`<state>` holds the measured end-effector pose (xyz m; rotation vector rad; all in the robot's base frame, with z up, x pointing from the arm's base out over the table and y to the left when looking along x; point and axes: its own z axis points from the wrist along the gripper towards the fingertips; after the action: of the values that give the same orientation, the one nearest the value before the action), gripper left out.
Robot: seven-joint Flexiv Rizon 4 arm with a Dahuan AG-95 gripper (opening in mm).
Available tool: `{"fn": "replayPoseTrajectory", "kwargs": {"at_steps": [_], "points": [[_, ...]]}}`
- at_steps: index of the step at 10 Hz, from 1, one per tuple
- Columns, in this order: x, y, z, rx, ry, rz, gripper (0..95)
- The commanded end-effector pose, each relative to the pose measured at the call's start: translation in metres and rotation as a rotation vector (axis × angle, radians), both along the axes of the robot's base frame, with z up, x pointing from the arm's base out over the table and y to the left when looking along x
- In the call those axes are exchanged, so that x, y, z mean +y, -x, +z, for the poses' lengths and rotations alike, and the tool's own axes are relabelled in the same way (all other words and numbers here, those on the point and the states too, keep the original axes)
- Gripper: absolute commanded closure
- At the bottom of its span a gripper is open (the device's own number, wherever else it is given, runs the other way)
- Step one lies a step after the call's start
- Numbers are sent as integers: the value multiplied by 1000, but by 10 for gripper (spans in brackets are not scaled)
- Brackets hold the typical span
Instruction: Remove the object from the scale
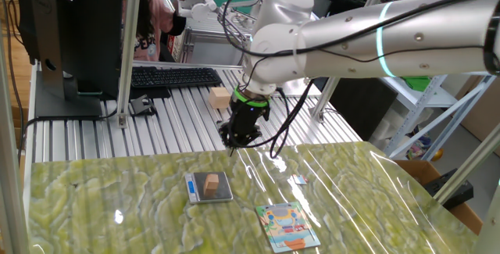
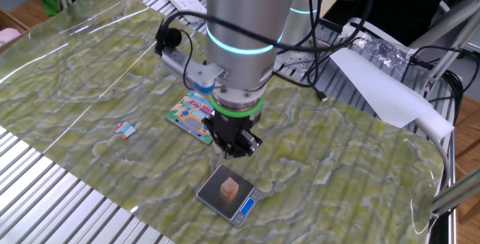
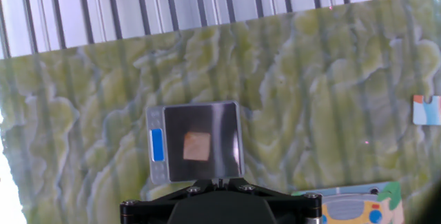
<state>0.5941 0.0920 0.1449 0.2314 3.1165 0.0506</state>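
Looking from the near edge of the desk (image 1: 94,199), we see the cube (image 1: 211,182) centred on the scale (image 1: 209,187), faces square to its edges. The scale's long axis runs left-right in hand view, display leftward. Beyond, the pincer (image 1: 236,139) hangs above the desk; its opening we cannot tell.

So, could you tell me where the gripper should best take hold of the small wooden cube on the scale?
Probably from straight above, closing on two opposite side faces of the wooden cube. It sits flat near the middle of the scale platform with all its sides free, and the gripper hangs above and beside it.
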Motion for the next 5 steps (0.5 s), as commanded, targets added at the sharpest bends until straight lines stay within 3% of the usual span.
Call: {"fn": "replayPoseTrajectory", "kwargs": {"at_steps": [1, 5], "points": [[0, 1, -3, -3, -1, 0, 950], [1, -1, -16, -21, -27, -30, 950]]}}
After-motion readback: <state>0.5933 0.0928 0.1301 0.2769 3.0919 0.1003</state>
